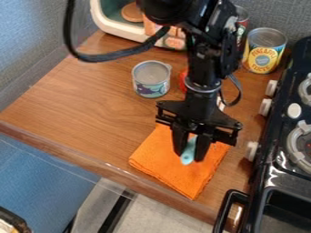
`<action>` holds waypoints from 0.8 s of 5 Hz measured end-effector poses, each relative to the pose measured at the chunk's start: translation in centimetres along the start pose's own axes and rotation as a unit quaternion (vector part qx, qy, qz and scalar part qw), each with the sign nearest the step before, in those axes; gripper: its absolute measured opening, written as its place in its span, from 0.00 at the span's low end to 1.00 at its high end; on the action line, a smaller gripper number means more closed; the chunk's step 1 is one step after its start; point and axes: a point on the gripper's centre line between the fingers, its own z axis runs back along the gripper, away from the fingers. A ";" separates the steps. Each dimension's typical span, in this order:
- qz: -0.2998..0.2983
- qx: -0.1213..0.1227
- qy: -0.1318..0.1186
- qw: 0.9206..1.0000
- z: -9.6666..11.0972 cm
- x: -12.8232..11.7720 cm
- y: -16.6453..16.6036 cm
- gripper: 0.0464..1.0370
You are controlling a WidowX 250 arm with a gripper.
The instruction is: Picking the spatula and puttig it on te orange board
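Gripper [189, 157] low over orange cloth, hold on spatula unproven

I cannot tell whether it grips the light-blue spatula [188, 155] or merely surrounds it. The spatula's visible end is over the orange cloth [164, 160], which looks folded rather than like a board; I cannot tell whether it touches the fabric. If the grip is loose or off-centre, lifting could twist the spatula or drop it. Pressing too low could snag the cloth and drag it towards the counter's near edge [115, 169]. Swinging right risks knocking the stove's near knob [251, 151]. On release, a clinging handle could pull the spatula askew.
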 end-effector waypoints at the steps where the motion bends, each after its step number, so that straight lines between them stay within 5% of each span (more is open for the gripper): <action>1: 0.003 0.001 0.001 1.000 0.0 -0.1 -0.1 0.34; 3: 0.004 0.016 0.014 1.000 0.0 -0.6 0.3 0.93; 4: -0.008 0.024 -0.003 1.000 1.4 -0.8 0.1 0.97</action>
